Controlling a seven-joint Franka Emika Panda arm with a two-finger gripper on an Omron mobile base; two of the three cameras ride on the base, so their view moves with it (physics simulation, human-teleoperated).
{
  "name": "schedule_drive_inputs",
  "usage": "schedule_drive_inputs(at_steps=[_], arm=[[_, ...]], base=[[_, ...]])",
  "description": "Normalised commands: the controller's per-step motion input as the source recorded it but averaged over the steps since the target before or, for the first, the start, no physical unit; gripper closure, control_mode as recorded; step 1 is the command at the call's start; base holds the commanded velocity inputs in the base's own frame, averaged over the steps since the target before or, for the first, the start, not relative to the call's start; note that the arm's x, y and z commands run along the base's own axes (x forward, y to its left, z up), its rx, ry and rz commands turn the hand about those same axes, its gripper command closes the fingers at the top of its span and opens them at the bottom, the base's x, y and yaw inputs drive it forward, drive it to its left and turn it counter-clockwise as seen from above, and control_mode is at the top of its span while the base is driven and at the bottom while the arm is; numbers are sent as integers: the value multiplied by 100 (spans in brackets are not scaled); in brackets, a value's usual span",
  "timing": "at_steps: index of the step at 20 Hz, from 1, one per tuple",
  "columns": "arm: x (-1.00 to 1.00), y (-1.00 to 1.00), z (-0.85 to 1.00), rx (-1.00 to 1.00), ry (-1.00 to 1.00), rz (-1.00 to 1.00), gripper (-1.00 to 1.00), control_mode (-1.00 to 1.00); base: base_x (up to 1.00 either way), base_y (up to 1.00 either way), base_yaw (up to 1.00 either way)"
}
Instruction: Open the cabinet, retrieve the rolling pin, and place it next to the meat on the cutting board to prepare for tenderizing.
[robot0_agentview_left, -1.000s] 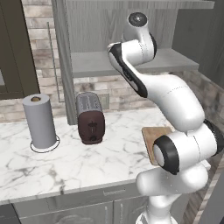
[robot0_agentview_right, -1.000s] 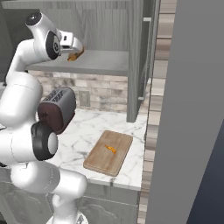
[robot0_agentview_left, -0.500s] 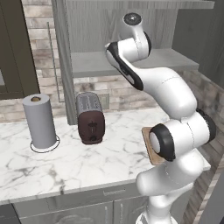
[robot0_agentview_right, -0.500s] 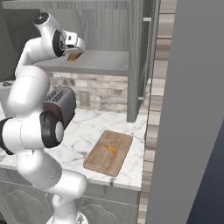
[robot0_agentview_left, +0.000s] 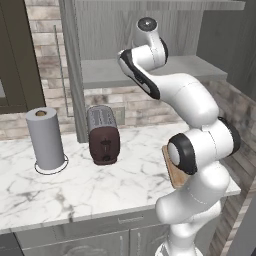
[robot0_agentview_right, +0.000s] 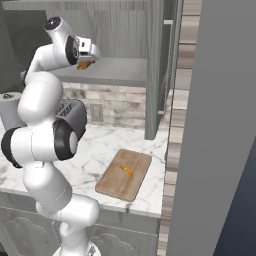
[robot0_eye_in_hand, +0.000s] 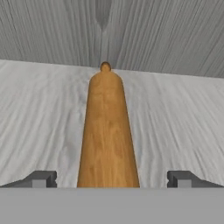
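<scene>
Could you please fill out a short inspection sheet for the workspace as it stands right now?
Surface: white marble counter; board lies on it near the right end.
Job's things: cabinet open; pin lies on its grey shelf; meat lies on the board.
Clutter: toaster and paper roll on the counter.
Grippers: tool open, a finger on each side of the pin, not yet closed on it.
Cables: nothing seen.
Surroundings: brick backsplash, wall outlet, dark cabinet at left.
</scene>
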Motion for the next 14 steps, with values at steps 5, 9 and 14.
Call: schedule_drive_inputs(at_steps=[5,9,14], arm=[[23,2,-7,0,0,0,-100,-100],[15,4,-16,0,1,0,100,-100],[5,1,-21,0,2,0,100,-100]], base=[[0,0,0],[0,0,0],[0,0,0]])
